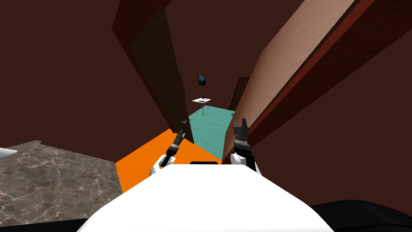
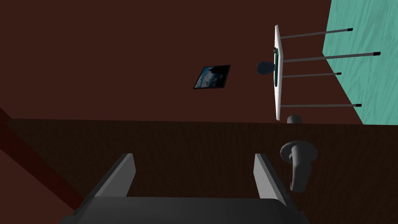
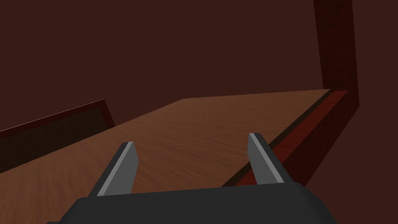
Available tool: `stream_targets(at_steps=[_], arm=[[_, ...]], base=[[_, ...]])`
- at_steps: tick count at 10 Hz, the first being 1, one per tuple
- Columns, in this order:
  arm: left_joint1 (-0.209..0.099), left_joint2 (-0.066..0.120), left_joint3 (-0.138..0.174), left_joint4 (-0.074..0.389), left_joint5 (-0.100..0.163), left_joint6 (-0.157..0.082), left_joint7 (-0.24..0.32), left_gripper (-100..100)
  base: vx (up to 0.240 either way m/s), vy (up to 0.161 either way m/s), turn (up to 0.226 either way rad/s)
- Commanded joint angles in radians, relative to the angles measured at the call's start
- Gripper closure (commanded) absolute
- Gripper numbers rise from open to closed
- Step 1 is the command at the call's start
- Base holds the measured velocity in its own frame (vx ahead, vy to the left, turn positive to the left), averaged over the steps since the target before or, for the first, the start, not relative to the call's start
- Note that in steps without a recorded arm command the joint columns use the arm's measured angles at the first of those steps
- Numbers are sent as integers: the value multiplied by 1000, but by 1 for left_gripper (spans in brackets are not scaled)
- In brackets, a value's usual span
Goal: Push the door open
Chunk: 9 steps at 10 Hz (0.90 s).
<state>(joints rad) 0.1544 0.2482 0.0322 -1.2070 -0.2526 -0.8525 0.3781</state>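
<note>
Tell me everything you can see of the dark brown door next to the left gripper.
The dark brown door is a flat, matte panel with a fine grain, standing ajar on my left; past its free edge show the teal floor and a small white table. Near that edge sits a grey lever handle on a round base, with a small grey knob close by. The left gripper is at the door's face beside the handle, fingers open; contact cannot be told.

Too small for you to name: dark things (image 1: 203, 97) on the far tabletop (image 1: 198, 100); marbled counter (image 1: 52, 181) cut off at left.
</note>
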Motion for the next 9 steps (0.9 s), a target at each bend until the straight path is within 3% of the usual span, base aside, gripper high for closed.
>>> stream_targets(at_steps=[1, 6, 9], arm=[[-9, 6, -2, 32, -6, -11, 10, -100], [-49, 32, -4, 181, -26, -68, 47, -100], [-64, 42, -5, 240, -34, -91, 61, -100]], base=[[72, 98, -69], [82, 122, -86], [70, 105, -65]])
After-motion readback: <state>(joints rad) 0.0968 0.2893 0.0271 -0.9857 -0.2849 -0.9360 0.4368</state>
